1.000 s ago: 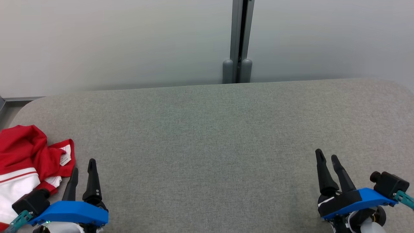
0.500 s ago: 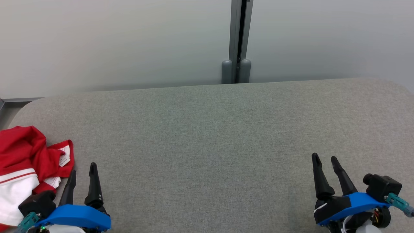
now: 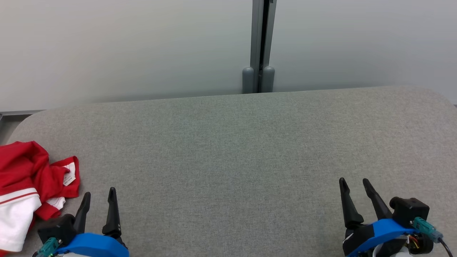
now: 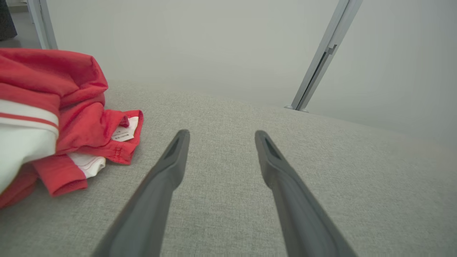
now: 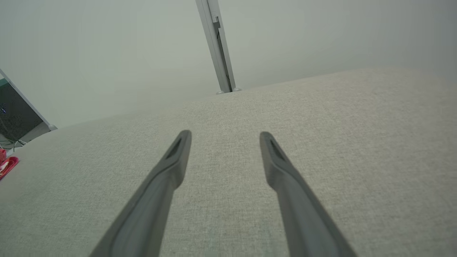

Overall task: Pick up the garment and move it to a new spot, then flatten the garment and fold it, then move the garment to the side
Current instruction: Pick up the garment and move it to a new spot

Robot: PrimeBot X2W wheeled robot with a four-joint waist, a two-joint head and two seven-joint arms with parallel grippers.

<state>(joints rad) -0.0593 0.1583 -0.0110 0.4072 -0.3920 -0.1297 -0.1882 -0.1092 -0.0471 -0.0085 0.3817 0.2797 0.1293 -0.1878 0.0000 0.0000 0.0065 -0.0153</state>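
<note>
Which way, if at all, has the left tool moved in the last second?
Yes. The left tool drew back toward the robot, away from the shirt's label.

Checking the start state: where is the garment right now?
In the head view the red-and-white garment lies crumpled at the left edge of the grey surface, just left of the open left tool.

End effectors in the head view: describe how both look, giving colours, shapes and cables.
The left end effector and right end effector each have two long, dark, tapering fingers rising from a bright blue shell. A black boxy module sits on each outer side, with a teal connector below it. A black cable runs from the right one's connector.
</note>
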